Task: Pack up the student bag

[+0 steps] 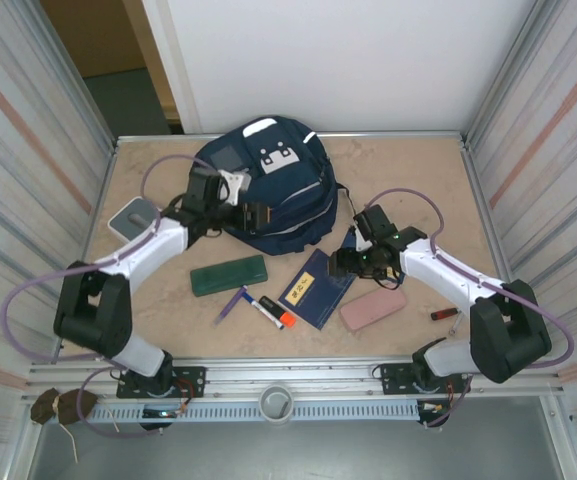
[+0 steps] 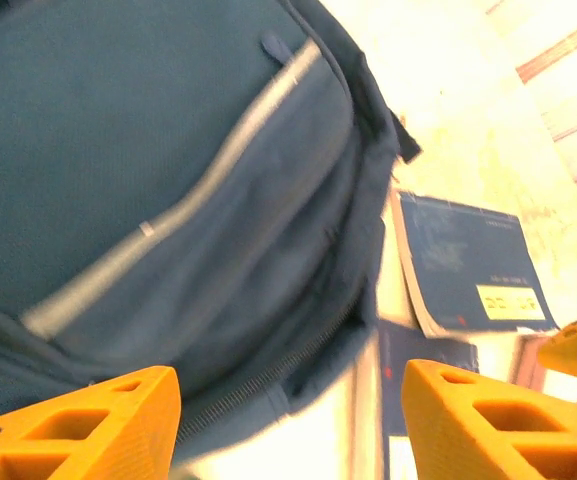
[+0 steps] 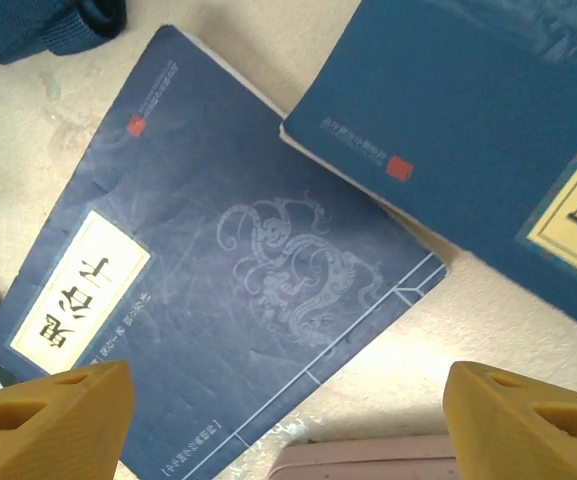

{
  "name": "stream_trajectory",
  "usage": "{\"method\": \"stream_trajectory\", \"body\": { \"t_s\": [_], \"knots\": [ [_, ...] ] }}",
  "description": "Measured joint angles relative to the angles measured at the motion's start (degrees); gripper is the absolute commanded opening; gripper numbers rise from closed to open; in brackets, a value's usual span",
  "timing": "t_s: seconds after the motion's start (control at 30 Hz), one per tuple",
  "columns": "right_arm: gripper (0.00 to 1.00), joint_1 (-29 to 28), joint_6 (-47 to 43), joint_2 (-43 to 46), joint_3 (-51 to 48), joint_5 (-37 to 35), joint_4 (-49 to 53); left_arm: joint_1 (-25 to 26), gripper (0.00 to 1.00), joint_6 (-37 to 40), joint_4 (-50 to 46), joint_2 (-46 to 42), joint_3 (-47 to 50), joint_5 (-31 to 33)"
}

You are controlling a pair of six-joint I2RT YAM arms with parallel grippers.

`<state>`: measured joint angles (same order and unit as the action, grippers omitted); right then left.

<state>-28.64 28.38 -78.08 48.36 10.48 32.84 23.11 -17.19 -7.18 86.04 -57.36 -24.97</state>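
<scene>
The student bag (image 1: 268, 185), a navy-blue backpack with thin white stripes, lies at the back middle of the table. My left gripper (image 1: 251, 215) hovers at its near-left side. In the left wrist view the bag (image 2: 168, 180) and its zipper lie just beyond my left gripper (image 2: 293, 430), which is open with nothing between its orange fingers (image 2: 98, 425). My right gripper (image 1: 348, 262) is over two dark-blue booklets (image 1: 318, 288) in front of the bag. In the right wrist view it (image 3: 288, 420) stands open above the lower booklet (image 3: 228, 290), touching nothing.
A green pencil case (image 1: 228, 275), a purple pen (image 1: 233, 303) and an orange-capped marker (image 1: 268, 312) lie front left. A pink case (image 1: 373, 308) lies beside the booklets, and a small red item (image 1: 443, 315) farther right. A grey-white object (image 1: 133, 215) sits at the left wall.
</scene>
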Motion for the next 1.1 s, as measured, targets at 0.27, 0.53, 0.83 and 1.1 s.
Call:
{"method": "stream_trajectory", "body": {
  "t_s": [0.27,0.53,0.83,1.1],
  "knots": [
    [0.76,-0.6,8.7,0.1,-5.2,-0.2,-3.9,15.7,0.61,-4.7,-2.5,-1.0,5.9,2.6],
    [0.72,-1.4,13.3,-3.9,-5.9,-1.2,-9.7,19.9,0.58,-5.6,-4.2,9.2,3.8,5.9],
    [0.56,-2.0,13.8,-11.0,-3.2,-2.8,-13.9,20.5,0.43,-6.7,-4.1,13.0,2.3,6.2],
    [0.53,0.0,8.4,-17.9,7.1,-2.8,-14.4,20.5,0.43,-9.0,-3.2,14.3,1.7,8.0]
  ]
}}
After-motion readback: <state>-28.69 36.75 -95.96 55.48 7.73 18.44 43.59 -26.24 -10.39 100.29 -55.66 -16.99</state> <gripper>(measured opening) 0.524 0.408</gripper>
